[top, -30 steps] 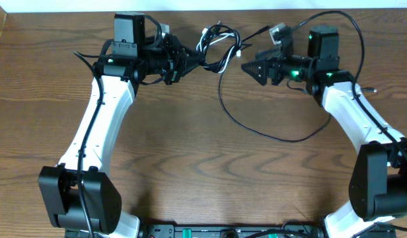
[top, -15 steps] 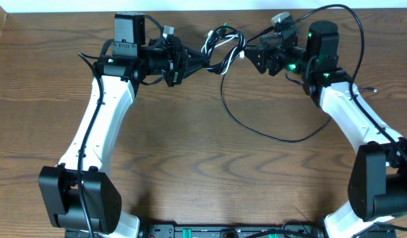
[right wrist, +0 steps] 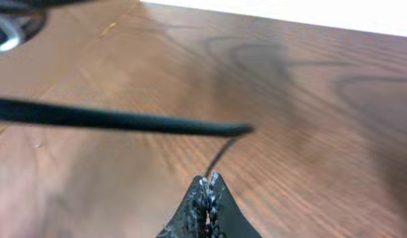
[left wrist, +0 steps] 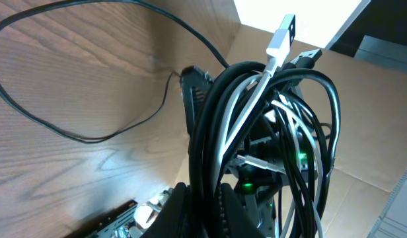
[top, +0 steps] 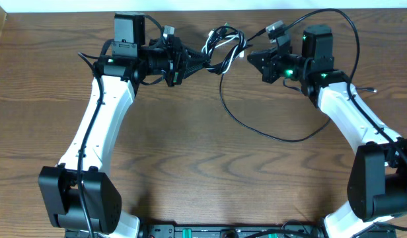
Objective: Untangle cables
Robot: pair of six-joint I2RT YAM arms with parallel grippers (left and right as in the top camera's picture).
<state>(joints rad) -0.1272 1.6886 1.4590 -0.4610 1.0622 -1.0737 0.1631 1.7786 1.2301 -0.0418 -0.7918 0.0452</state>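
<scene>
At the far edge of the surface (top: pixel 190 158), the left fingers (top: pixel 180 65) clamped the tangled cables (top: pixel 222 51); the left wrist view showed a white plug (left wrist: pixel 281 38) topping that bundle; the right fingers (right wrist: pixel 202 198) were pressed together beside it; one black cord (top: pixel 256 129) looped loose.
</scene>
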